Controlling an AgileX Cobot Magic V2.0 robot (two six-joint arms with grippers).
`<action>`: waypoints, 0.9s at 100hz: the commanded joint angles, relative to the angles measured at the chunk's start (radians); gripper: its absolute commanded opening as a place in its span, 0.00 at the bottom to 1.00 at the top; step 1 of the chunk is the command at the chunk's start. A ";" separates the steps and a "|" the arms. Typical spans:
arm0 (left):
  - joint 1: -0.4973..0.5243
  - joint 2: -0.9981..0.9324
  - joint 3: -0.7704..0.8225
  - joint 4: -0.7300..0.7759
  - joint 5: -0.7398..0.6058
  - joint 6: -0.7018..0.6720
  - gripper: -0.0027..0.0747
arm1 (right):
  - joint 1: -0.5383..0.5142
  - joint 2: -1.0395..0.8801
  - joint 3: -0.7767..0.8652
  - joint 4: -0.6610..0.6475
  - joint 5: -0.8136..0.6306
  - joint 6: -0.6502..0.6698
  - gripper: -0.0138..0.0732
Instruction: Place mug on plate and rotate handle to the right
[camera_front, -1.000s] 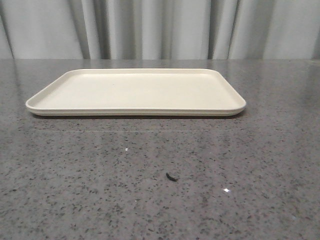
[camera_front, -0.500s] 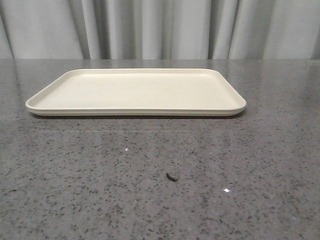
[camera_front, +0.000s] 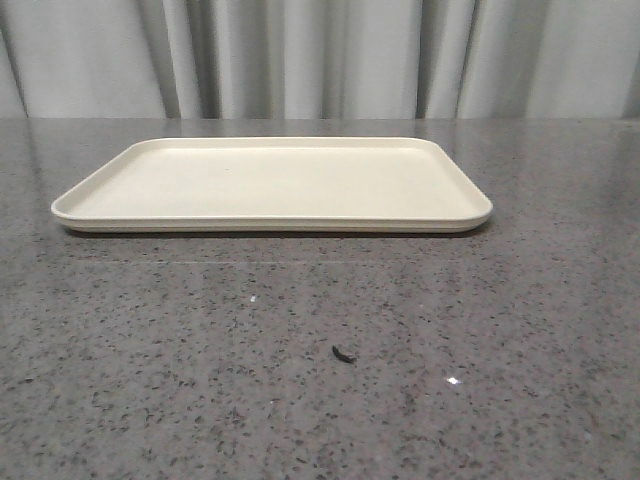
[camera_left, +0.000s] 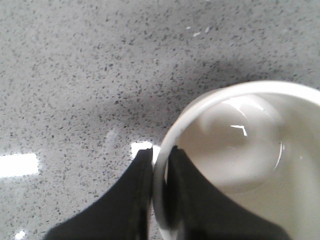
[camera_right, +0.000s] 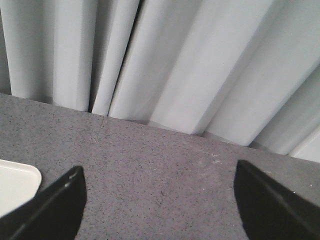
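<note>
Our left end effector (camera_left: 159, 165) pinches the white enamel mug's (camera_left: 240, 150) rim; right end effector (camera_right: 160, 200) spread, idle.
Front view unchanged: cream rectangular plate (camera_front: 270, 222) still bare, so placement remains.

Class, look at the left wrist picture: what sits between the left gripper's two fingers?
The mug's white wall; one finger outside, one inside, as the left wrist view shows.

Worktop (camera_front: 520, 330): dark grey speckled stone look, glossy, a few bright glints. Plate (camera_front: 270, 182) lies flat on it toward the far side, long edge facing the camera, nothing on it. One small dark scrap (camera_front: 344, 353) on the bare surface nearer the camera. Right wrist view catches a plate corner (camera_right: 17, 186) on the same worktop (camera_right: 150, 170).
</note>
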 joint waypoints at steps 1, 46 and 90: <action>-0.003 -0.014 -0.033 -0.018 -0.039 0.003 0.01 | 0.001 -0.008 -0.030 -0.017 -0.068 -0.010 0.84; -0.003 0.014 -0.404 -0.229 -0.002 0.074 0.01 | 0.001 -0.008 -0.030 -0.017 -0.067 -0.010 0.84; -0.324 0.354 -0.837 -0.285 0.062 0.077 0.01 | 0.001 -0.008 -0.030 -0.017 -0.061 -0.010 0.84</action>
